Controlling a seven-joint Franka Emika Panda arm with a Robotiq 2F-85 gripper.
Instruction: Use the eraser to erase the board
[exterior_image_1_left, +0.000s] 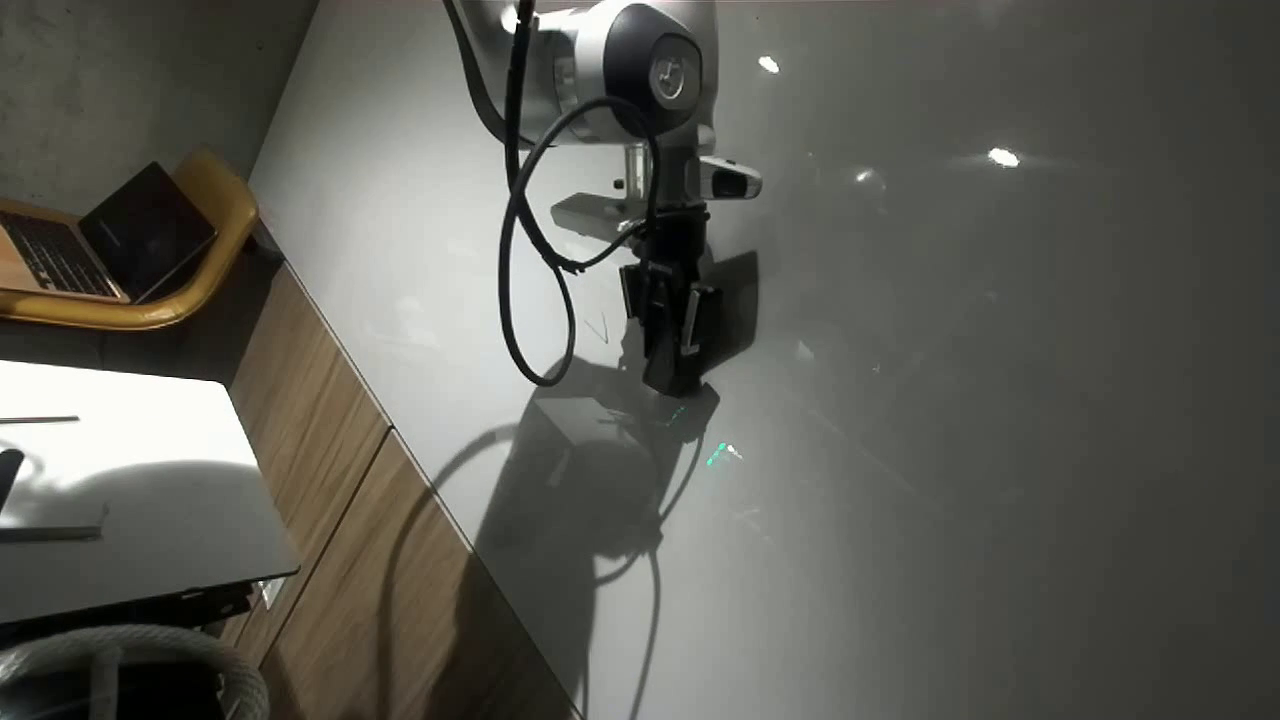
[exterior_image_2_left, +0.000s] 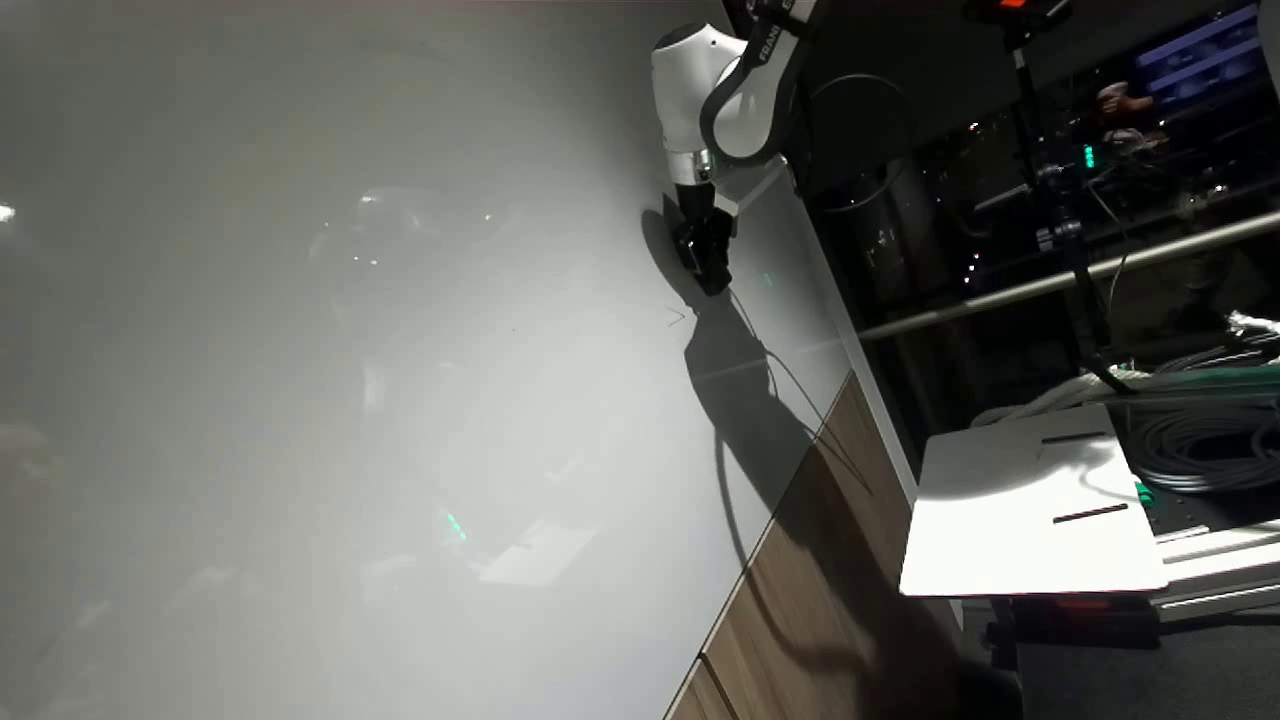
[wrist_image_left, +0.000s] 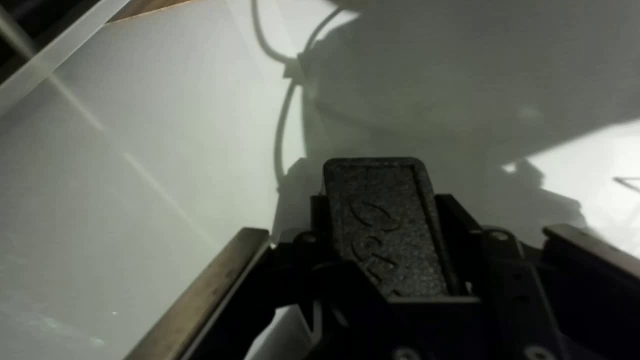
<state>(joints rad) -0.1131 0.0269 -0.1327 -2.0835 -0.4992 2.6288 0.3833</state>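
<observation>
The pincer (wrist_image_left: 382, 207) grips the lettered eraser (wrist_image_left: 385, 232).

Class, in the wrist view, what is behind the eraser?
Behind the eraser, the board shows, darkened by a shadow. Whatever is on the part that the eraser covers cannot be seen.

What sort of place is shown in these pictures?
Probably an office or a lab, though I cannot be sure which: a very large whiteboard fills much of both exterior views, and there are an open laptop and coiled cables.
</observation>
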